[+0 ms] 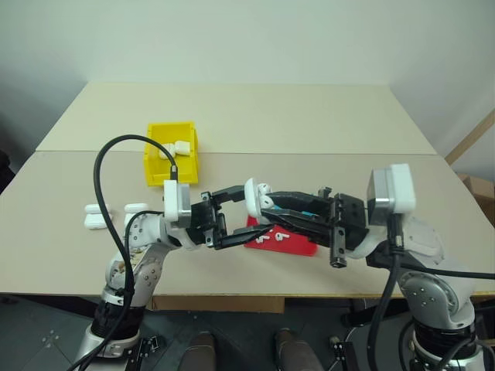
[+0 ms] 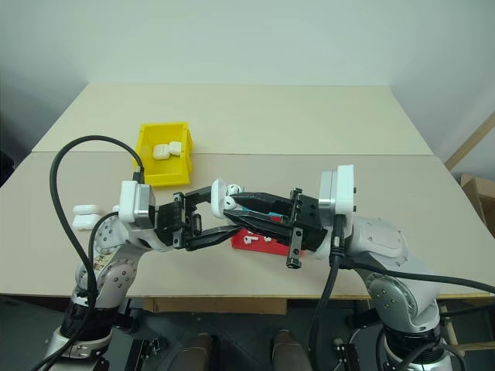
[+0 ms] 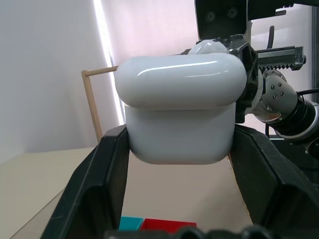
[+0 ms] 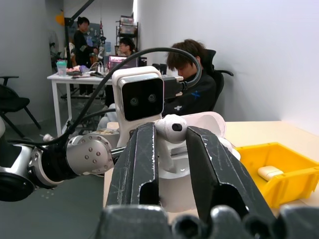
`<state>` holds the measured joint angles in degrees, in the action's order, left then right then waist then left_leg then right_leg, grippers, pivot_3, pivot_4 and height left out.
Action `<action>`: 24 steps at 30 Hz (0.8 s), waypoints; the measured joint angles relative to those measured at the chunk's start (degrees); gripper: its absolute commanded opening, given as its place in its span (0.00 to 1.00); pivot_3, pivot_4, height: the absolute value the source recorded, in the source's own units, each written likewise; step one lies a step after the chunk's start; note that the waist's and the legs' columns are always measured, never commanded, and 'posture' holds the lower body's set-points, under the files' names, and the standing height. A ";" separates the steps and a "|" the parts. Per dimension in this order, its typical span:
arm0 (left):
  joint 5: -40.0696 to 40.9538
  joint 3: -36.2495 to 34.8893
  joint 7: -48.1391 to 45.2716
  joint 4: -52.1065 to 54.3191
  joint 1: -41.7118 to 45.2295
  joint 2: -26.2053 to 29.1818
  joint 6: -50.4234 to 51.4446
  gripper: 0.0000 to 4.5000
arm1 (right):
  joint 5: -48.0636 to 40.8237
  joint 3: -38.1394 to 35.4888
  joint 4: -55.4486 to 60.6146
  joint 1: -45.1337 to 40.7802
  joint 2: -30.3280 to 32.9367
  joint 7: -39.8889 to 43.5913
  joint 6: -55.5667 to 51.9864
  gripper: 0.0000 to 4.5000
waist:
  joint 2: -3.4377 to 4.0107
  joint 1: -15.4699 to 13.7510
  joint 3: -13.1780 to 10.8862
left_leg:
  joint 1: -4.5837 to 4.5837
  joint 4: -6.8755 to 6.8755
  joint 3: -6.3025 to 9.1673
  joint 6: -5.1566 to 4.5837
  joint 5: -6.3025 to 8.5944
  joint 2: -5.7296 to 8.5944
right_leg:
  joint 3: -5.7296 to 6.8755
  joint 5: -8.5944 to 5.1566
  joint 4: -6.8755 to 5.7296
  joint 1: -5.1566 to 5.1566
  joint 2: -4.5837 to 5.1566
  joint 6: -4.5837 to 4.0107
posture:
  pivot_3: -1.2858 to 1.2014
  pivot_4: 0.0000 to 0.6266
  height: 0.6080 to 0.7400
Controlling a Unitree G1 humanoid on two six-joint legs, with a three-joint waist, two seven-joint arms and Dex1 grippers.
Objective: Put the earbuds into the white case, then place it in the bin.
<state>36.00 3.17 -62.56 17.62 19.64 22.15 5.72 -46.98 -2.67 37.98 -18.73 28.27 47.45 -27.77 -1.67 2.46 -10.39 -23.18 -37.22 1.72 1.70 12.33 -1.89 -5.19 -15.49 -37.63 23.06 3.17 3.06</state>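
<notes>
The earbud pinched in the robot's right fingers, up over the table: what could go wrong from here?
1. The earbud is tiny and glossy, pinched only at its head by the right gripper; it might slip and fall past the red tray.
2. The left gripper holds the open case in mid-air, so a slightly off push could jam the stem on the rim or tilt the case.
</notes>
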 measured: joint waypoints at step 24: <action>-1.28 0.08 -2.12 -3.12 -0.01 -0.89 -3.53 0.61 | 2.94 1.64 -0.34 0.68 0.75 0.82 1.36 0.23 | 0.00 -0.01 0.00 | 0.00 0.00 0.00 0.00 0.00 0.00 | 0.00 0.00 0.00 0.00 0.00 0.00 | 0.52 0.24 1.00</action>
<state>34.73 3.24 -64.68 14.50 19.64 21.26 2.19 -44.04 -1.03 37.63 -18.04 29.02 48.27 -26.41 -1.67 2.45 -10.39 -23.18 -37.23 1.72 1.70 12.33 -1.89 -5.20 -15.49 -37.63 23.06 3.17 3.06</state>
